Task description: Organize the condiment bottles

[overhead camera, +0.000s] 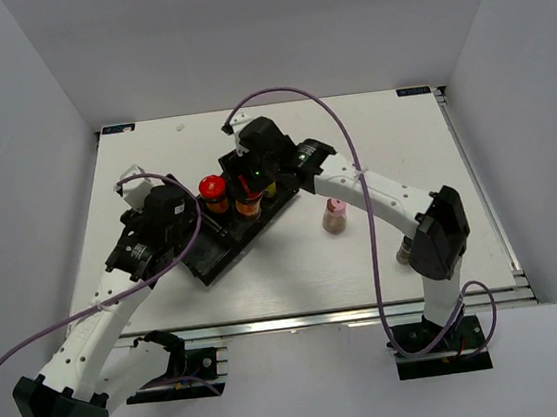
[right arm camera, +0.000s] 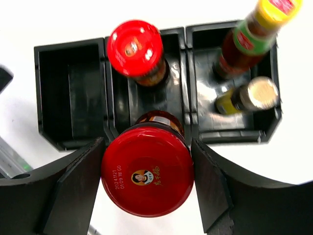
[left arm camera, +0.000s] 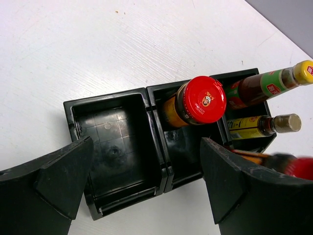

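Note:
A black three-compartment tray (overhead camera: 214, 261) lies at an angle in the middle of the table. One red-lidded jar (overhead camera: 213, 188) stands in its middle compartment (right arm camera: 134, 46). My right gripper (right arm camera: 146, 188) is shut on the second red-lidded jar (right arm camera: 146, 171), held at the near side of that same compartment. The tall yellow-capped bottle (right arm camera: 247, 39) and the small yellow bottle (right arm camera: 247, 98) stand in an end compartment. The pink-capped bottle (overhead camera: 335, 214) stands on the table right of the tray. My left gripper (left arm camera: 146, 181) is open and empty by the tray's left end.
The tray's other end compartment (left arm camera: 115, 147) holds nothing. A small dark shaker (overhead camera: 404, 251) stands on the table beside my right arm's elbow, partly hidden. White walls close in the table on three sides.

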